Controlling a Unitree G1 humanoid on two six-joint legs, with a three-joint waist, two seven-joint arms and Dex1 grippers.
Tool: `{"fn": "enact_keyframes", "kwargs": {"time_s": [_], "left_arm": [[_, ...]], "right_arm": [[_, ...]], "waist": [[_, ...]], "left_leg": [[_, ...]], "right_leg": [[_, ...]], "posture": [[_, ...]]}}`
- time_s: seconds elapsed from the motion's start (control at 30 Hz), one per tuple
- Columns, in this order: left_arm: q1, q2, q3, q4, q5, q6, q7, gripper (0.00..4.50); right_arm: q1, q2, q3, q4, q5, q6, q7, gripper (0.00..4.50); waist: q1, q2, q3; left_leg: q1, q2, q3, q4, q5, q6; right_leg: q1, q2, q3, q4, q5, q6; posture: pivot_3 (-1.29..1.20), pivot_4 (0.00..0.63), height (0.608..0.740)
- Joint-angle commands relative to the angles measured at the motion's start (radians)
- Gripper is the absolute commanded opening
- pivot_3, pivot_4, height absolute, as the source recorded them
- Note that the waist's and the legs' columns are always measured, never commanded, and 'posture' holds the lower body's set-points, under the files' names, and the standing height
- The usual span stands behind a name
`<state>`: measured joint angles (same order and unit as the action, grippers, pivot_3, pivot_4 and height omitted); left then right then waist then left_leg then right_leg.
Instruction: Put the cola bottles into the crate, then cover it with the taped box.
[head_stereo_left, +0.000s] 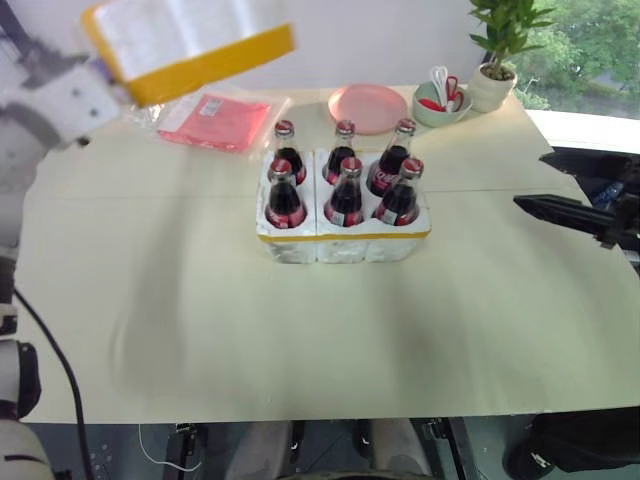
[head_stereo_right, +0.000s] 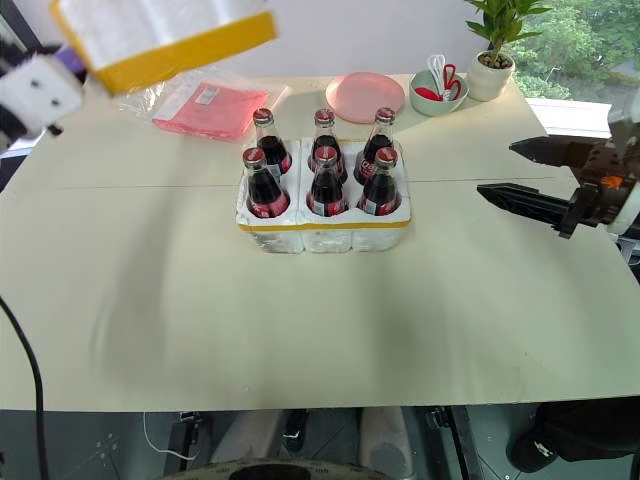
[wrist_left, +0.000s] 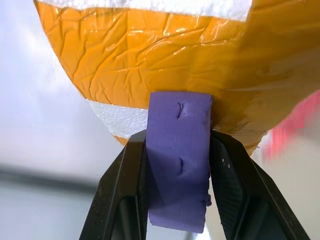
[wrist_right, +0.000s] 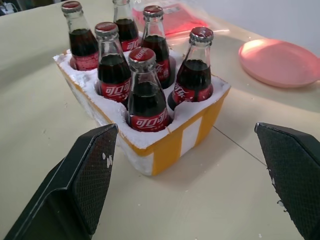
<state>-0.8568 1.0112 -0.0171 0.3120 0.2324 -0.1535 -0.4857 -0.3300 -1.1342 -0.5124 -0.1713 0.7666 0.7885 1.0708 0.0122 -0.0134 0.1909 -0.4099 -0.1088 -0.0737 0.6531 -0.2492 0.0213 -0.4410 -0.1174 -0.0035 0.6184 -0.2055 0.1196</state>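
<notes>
Purple tab (wrist_left: 178, 165) pinched in my left gripper (wrist_left: 178, 200), box (head_stereo_left: 185, 40) aloft; right gripper (wrist_right: 190, 175) gapes empty, bare counter (wrist_right: 225, 200) before crate (wrist_right: 165, 145).

A pale cream desk (head_stereo_right: 300, 330) carries several things along its far edge. A red packet in clear plastic (head_stereo_right: 208, 106) lies flat toward the far left. A round pink plate (head_stereo_right: 366, 96) sits near the middle of that edge. Just beside it, to the right, stands a pale green bowl (head_stereo_right: 437, 100) holding red and white utensils. A small leafy plant in a white pot (head_stereo_right: 492, 62) stands at the far right corner, close to the bowl.
</notes>
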Motion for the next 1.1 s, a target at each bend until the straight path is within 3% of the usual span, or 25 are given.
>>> {"fn": "enact_keyframes", "kwargs": {"time_s": [0.03,0.2,0.4,0.77,0.9,1.1], "left_arm": [[-0.051,-0.023,0.007,-0.199,-0.048,0.076,-0.089,1.73],[-0.068,-0.081,0.019,-0.332,-0.106,0.088,-0.155,1.73],[-0.017,-0.075,0.038,-0.292,-0.131,-0.046,-0.197,1.73],[0.125,-0.111,-0.020,-0.430,-0.079,-0.031,-0.248,1.73],[0.112,-0.149,-0.018,-0.415,-0.071,-0.033,-0.231,1.73],[0.119,-0.124,0.003,-0.338,-0.046,-0.109,-0.212,1.73]], "right_arm": [[-0.013,0.018,0.002,-0.006,-0.006,-0.031,-0.014,4.50],[-0.007,0.043,0.010,-0.003,-0.016,-0.047,-0.031,4.50],[0.002,0.055,0.002,-0.001,-0.022,-0.055,-0.042,4.50],[0.036,0.079,-0.024,-0.009,-0.025,-0.068,-0.063,4.50],[0.039,0.082,-0.015,-0.015,-0.032,-0.076,-0.070,4.50],[0.023,0.078,-0.012,-0.007,-0.027,-0.067,-0.081,4.50]], "waist": [[-0.003,0.000,0.000],[-0.008,0.000,0.000],[-0.004,0.000,0.000],[0.002,0.000,0.000],[0.001,0.000,0.000],[0.000,0.000,0.000]], "left_leg": [[0.000,0.000,0.000,0.000,0.000,0.000],[0.000,0.001,0.001,0.000,0.000,0.000],[0.001,0.001,0.001,0.000,0.000,0.000],[0.001,0.000,0.000,0.002,0.000,0.001],[0.001,0.001,0.000,0.003,0.000,0.001],[0.001,0.001,0.000,0.005,0.000,0.001]], "right_leg": [[0.000,0.000,0.000,0.000,0.000,0.000],[0.000,0.003,0.000,0.000,0.000,0.000],[0.000,0.003,0.000,0.000,0.000,0.000],[0.002,0.003,0.000,0.000,0.000,0.000],[0.002,0.004,0.000,0.000,0.000,0.000],[0.003,0.004,0.000,0.001,0.000,0.001]], "posture": [[0.00,0.150,0.740],[0.00,0.150,0.740],[0.00,0.150,0.740],[0.00,0.150,0.740],[0.00,0.150,0.740],[0.00,0.150,0.740]]}}
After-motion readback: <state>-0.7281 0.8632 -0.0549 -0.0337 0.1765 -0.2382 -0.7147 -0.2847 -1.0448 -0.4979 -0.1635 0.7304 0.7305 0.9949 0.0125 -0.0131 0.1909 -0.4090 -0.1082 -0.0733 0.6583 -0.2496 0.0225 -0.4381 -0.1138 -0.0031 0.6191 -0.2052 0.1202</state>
